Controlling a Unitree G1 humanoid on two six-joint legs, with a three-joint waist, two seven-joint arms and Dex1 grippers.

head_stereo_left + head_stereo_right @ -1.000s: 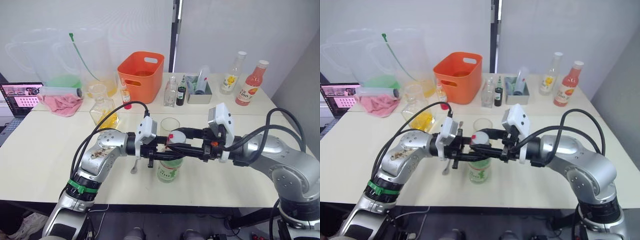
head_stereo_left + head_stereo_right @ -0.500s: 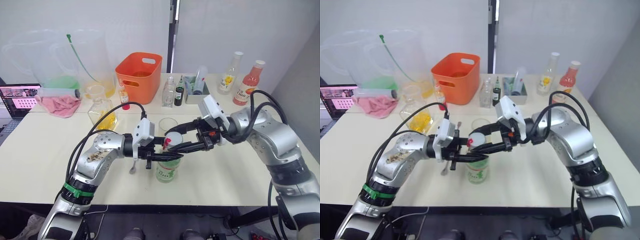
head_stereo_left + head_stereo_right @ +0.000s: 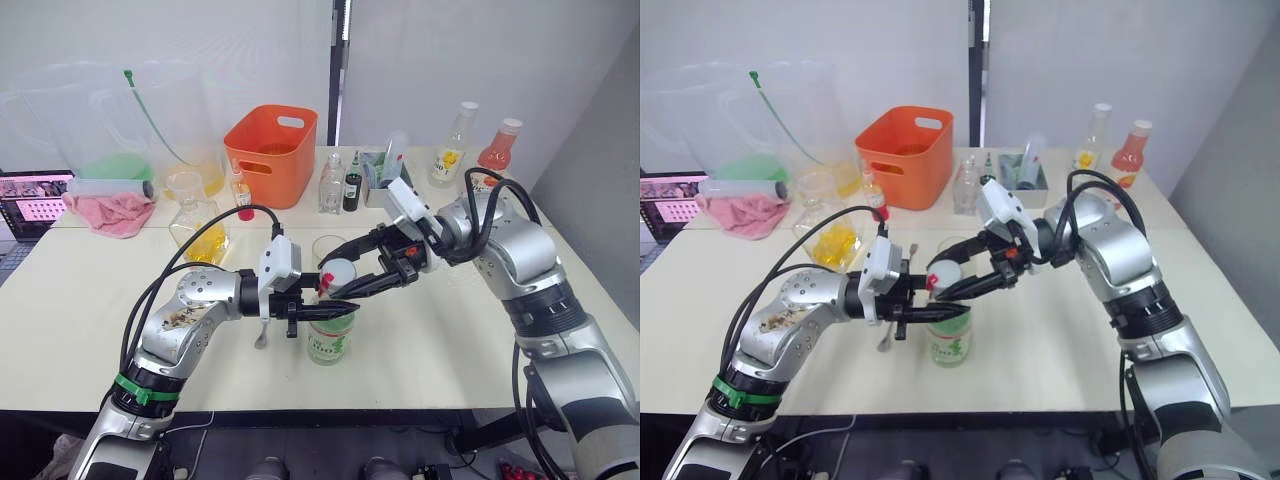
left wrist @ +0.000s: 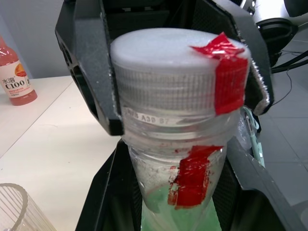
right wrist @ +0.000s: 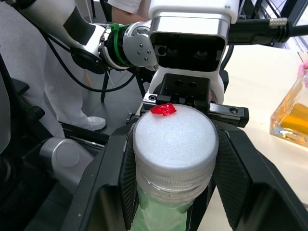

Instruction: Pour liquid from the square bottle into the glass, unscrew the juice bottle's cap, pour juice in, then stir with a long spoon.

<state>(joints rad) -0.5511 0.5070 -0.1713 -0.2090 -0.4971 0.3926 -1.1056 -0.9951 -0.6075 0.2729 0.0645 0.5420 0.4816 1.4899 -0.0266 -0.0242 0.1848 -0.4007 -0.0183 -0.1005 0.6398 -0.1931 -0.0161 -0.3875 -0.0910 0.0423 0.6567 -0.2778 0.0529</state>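
Juice bottle (image 3: pixel 330 335): upright, mid-table (image 3: pixel 90 290), just before glass (image 3: pixel 328 249). Cap (image 3: pixel 338 271): on, clamped by right gripper (image 3: pixel 335 283). Left gripper (image 3: pixel 325 312): closed on bottle neck. Square bottle (image 3: pixel 197 228): rear left.

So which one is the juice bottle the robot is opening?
Look at the near middle of the cream table, where both arms meet. The juice bottle stands between them, its white cap pinched by the right end effector. Unlike the pink bottle at the back, it is greenish with red tape.
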